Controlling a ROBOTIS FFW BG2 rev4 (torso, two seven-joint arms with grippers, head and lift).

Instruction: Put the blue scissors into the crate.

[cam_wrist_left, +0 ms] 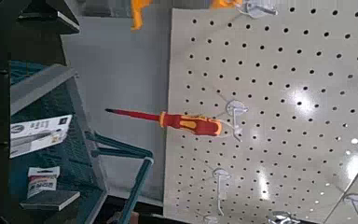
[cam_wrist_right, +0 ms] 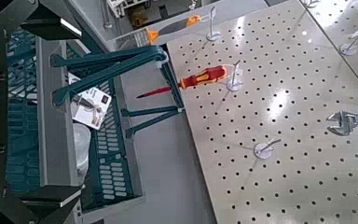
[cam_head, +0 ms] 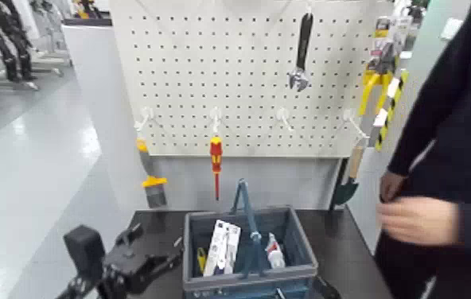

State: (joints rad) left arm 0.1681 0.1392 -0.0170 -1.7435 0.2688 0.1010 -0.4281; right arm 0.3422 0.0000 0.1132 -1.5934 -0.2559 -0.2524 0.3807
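The crate (cam_head: 302, 242) stands on the dark table at the bottom centre, its blue-green handles (cam_head: 247, 219) raised. A tall narrow white card (cam_head: 223, 246) lies inside it. I cannot make out blue scissor handles on the card. The card also shows in the left wrist view (cam_wrist_left: 39, 133) and the right wrist view (cam_wrist_right: 93, 105). My left gripper (cam_head: 155, 262) is open and empty just left of the crate. My right gripper (cam_wrist_right: 47, 112) is open and empty in front of the crate's right end, barely showing in the head view (cam_head: 322, 290).
A pegboard (cam_head: 247, 48) stands behind the crate with a red-and-yellow screwdriver (cam_head: 216, 155), a wrench (cam_head: 302, 52), a yellow-handled brush (cam_head: 149, 179) and a trowel (cam_head: 348, 179). A person in dark clothes stands at the right, a hand (cam_head: 418, 219) near the table.
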